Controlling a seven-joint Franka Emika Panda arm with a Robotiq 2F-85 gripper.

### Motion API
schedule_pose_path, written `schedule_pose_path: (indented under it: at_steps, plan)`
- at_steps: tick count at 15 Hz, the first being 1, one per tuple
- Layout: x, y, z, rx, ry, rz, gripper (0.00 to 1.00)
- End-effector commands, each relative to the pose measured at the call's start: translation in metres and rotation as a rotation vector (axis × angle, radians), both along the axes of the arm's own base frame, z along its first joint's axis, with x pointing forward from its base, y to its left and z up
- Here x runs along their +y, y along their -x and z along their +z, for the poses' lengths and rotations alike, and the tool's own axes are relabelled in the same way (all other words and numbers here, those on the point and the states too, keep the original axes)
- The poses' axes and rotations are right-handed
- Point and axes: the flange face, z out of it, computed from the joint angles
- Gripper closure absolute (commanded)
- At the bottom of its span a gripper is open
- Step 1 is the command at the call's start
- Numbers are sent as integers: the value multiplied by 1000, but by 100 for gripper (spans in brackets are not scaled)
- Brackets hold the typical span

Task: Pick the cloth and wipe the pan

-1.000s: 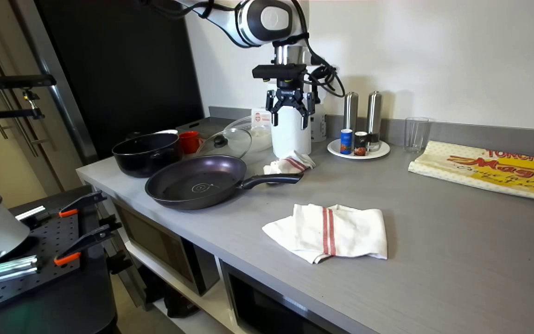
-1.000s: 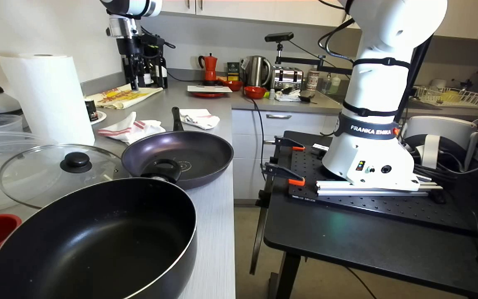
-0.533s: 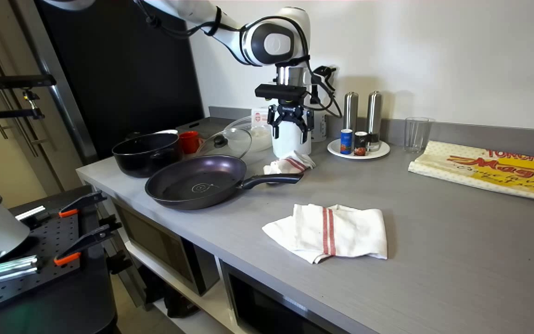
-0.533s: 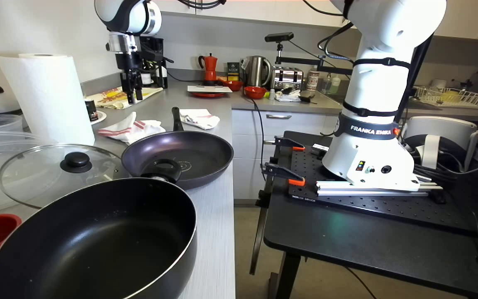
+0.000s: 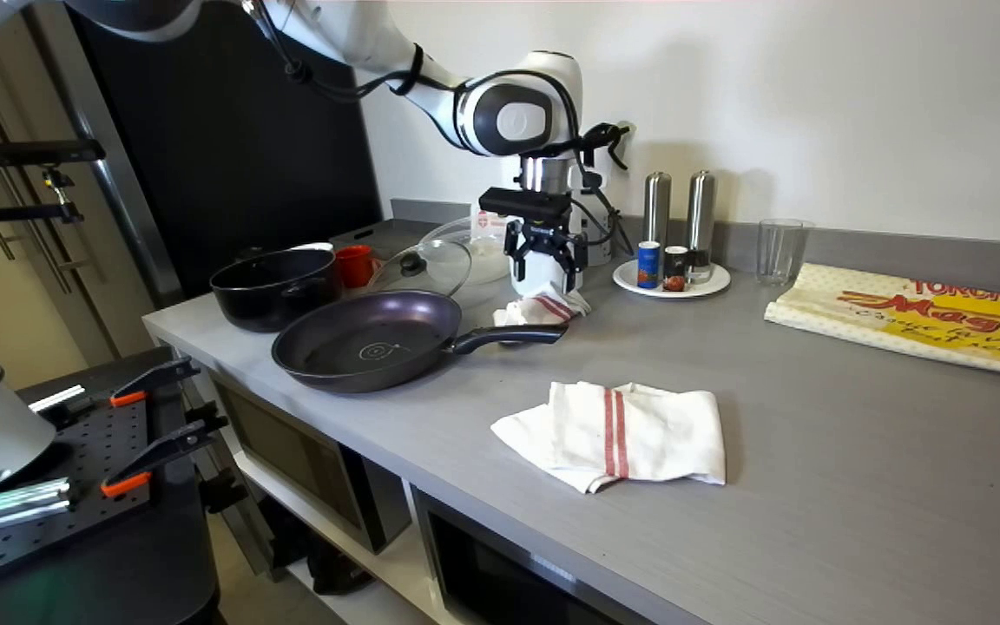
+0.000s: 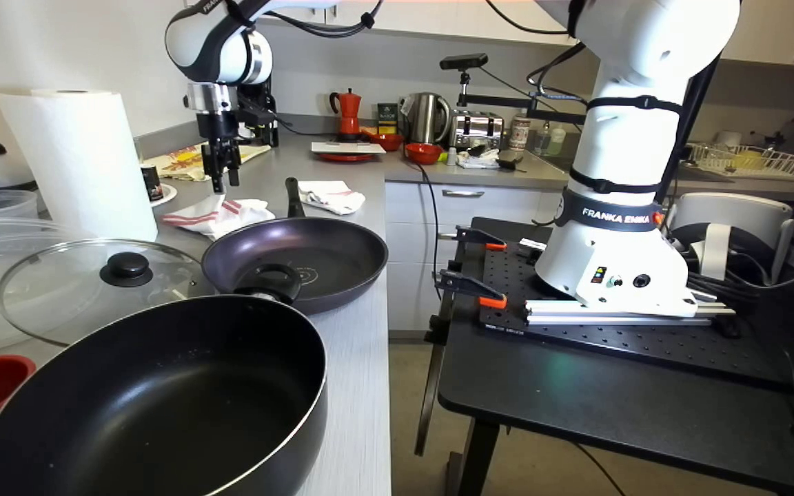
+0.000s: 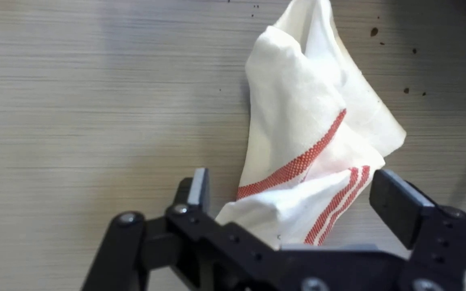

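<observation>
My gripper [image 7: 294,184] hung wide over the cloth [image 7: 291,109], which lay between the pan [image 5: 365,347] and the wall edge of the worktop [image 5: 838,460], its length running between the fingers [image 7: 197,190]; closing, I judged, would pinch it crosswise.

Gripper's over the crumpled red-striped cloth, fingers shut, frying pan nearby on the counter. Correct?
Not shut: the wrist view shows the fingers wide apart, so the gripper is open. The rest holds: it is over the crumpled red-striped cloth, with the frying pan nearby on the counter.
</observation>
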Motion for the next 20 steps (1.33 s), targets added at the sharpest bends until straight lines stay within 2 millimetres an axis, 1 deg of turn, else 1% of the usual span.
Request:
schedule_pose_path:
  at_steps: [1,7,9,11,16,17,18,19,20]
  plan:
    - [3,-5,-19,-20,-17,-41,0]
    - [11,-3,-46,0,-25,-52,0]
    - [13,-2,-50,4,-29,-49,0]
    - [15,-5,-49,-5,-28,-43,0]
    - [20,-13,-40,-36,-28,-32,0]
    - [21,-14,-38,-40,-28,-32,25]
    - [21,-15,-38,-42,-30,-30,26]
    - [21,-15,-38,-41,-32,-29,32]
    - [21,-15,-38,-39,-35,-29,40]
